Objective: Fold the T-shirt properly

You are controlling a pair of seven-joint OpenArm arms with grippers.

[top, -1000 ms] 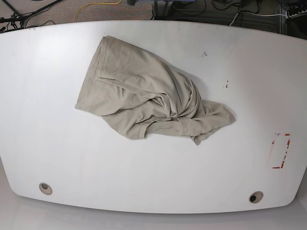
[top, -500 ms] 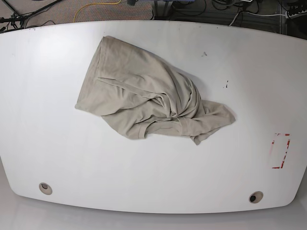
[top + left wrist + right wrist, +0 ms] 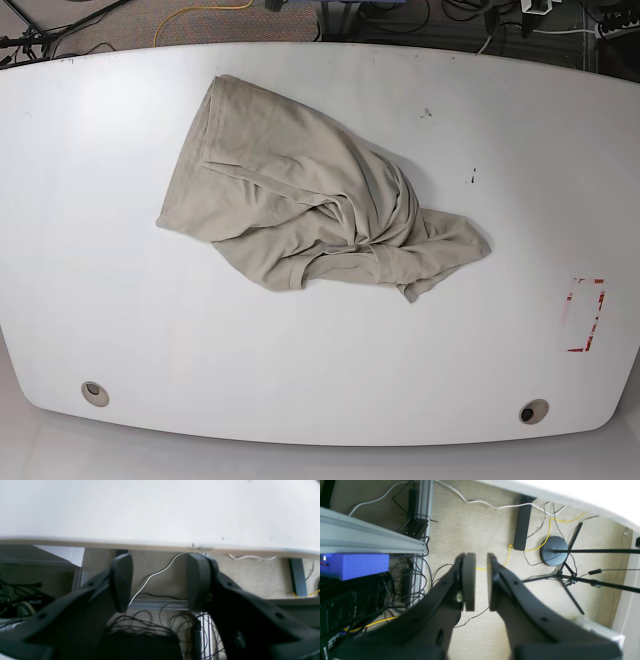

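The beige T-shirt (image 3: 300, 200) lies crumpled on the white table (image 3: 100, 250), left of centre, bunched into folds toward its right end. Only the tip of my left arm shows in the base view, at the top right edge. In the left wrist view my left gripper (image 3: 160, 580) is open and empty, hanging off the table's edge (image 3: 160, 541) over the floor. In the right wrist view my right gripper (image 3: 480, 585) also hangs over the carpet, its pads drawn almost together with only a slim gap and nothing between them. The T-shirt appears in neither wrist view.
A red tape rectangle (image 3: 585, 315) marks the table's right side. Two round cable holes (image 3: 95, 393) (image 3: 533, 411) sit near the front edge. Below the table are loose cables, an aluminium rail (image 3: 370, 540), a blue box (image 3: 352, 565) and a tripod base (image 3: 553, 551).
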